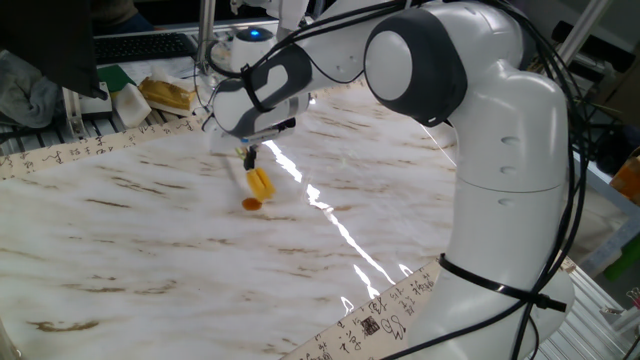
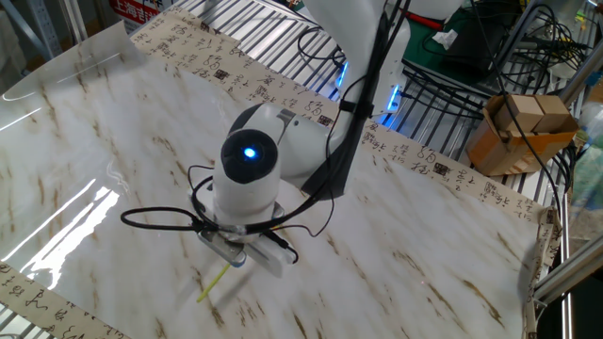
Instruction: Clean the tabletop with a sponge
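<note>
Two-finger gripper (image 1: pixel 250 152) gripping thin pale yellow-green stick handle of small yellow-orange oblong sponge (image 1: pixel 260 182), fingers clamped on it. Sponge head resting on glossy white marble-pattern tabletop (image 1: pixel 150 260), toward far edge, just beside small round orange stain (image 1: pixel 251 204). Stick end (image 2: pixel 213 284) sticking out beneath wrist. Tan lumpy chunk (image 1: pixel 168 94) lying on white wrapping beyond far edge.

1. Arm (image 1: pixel 470 150) reaches out from its base, forearm bent down low over the desk.
2. Wrist (image 2: pixel 247 179) tilted, blue LED lit on top.
3. Gripper (image 1: pixel 249 154) points down, jaws closed together; fingertips mostly hidden in the other view.
</note>
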`<action>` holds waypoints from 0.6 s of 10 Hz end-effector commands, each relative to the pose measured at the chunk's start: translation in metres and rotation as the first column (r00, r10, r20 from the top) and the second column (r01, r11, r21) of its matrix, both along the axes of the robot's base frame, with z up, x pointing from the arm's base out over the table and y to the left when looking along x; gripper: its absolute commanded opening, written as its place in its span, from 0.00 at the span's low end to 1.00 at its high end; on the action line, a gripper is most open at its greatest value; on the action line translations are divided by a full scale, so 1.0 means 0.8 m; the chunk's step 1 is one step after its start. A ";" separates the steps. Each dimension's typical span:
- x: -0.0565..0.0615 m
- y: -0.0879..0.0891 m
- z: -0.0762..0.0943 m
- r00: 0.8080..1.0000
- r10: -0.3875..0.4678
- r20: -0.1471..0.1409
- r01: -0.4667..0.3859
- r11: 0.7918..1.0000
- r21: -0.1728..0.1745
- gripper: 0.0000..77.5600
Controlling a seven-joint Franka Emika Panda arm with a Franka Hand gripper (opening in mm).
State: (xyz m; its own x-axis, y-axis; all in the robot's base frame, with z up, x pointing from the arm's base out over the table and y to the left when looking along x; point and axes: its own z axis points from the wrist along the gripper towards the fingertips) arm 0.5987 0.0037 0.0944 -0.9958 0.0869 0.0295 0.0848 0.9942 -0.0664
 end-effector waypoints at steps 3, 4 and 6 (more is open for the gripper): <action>-0.011 -0.015 -0.013 0.999 0.034 -0.003 -0.034 0.999 -0.038 0.01; -0.018 -0.015 -0.020 0.999 0.033 0.004 -0.033 0.999 -0.040 0.01; -0.026 -0.016 -0.027 0.999 0.033 0.009 -0.033 0.999 -0.040 0.01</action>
State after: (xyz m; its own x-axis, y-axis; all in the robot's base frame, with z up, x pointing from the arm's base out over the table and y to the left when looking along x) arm 0.5822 -0.0075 0.0764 -0.9981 0.0554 0.0263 0.0524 0.9930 -0.1061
